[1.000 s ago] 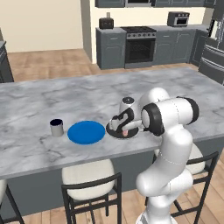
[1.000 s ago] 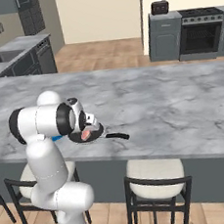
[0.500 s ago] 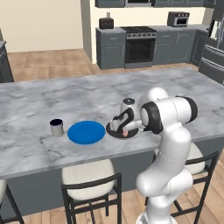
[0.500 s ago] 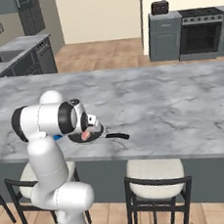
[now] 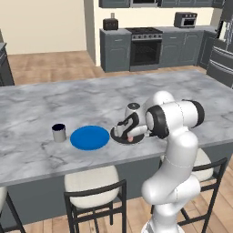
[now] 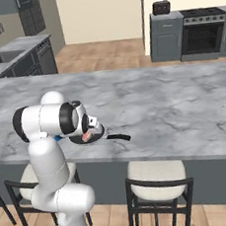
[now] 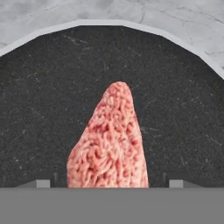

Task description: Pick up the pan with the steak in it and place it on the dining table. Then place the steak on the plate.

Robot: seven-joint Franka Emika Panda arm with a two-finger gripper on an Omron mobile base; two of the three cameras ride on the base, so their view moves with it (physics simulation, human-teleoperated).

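The black pan (image 5: 117, 136) rests on the dining table (image 5: 91, 98), its long handle (image 6: 118, 136) pointing sideways along the table. The pinkish-red steak (image 7: 111, 144) lies inside the pan (image 7: 52, 87). My gripper (image 5: 129, 133) reaches down into the pan. In the hand view the gripper (image 7: 109, 183) is open, and its fingertips (image 7: 43, 183) stand on either side of the steak with a gap on each side. The blue plate (image 5: 89, 137) sits flat just left of the pan, apart from it. From the right base view the steak (image 6: 87, 137) peeks out under the hand.
A small grey mug (image 5: 58, 132) stands left of the plate. Stools (image 5: 93, 184) line the table's near edge. The marbled top stretches wide beyond the pan (image 6: 95, 135). Kitchen cabinets and an oven (image 5: 144, 48) stand far behind.
The hand has eased down slightly over the pan. Pan, steak, plate and mug lie where they were.
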